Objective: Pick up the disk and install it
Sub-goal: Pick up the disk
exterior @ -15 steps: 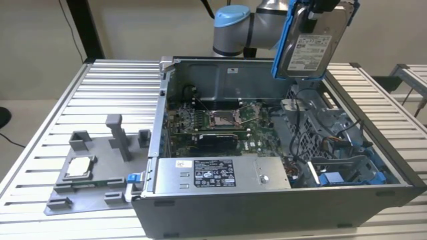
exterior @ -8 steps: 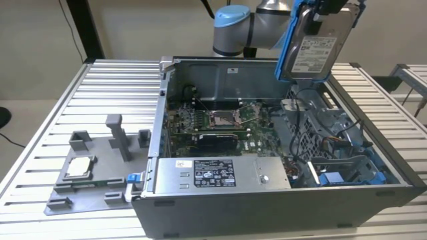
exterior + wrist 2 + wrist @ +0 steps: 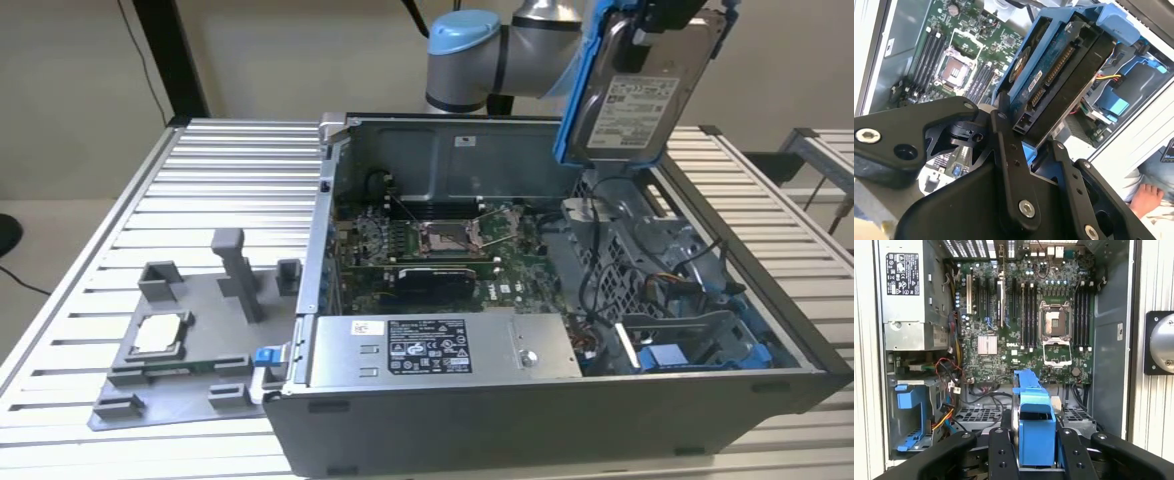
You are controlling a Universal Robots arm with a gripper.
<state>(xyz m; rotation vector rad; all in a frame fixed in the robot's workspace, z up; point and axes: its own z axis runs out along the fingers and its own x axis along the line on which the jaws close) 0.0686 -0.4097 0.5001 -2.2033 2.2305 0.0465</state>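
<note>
The disk, a silver-grey drive with a white label in a blue carrier, hangs upright above the open computer case, over its back corner on the exterior view's right. My gripper is shut on its top edge. In the second wrist view the disk sits tilted between the black fingers, with its connector edge and circuit board showing. In the first wrist view the blue carrier stands edge-on between the fingers, above the case floor near the motherboard.
A blue drive bay with loose cables lies at the case's front on the exterior view's right, also seen as the bay. The grey power supply spans the front. A grey fixture holding a small chip sits on the slatted table.
</note>
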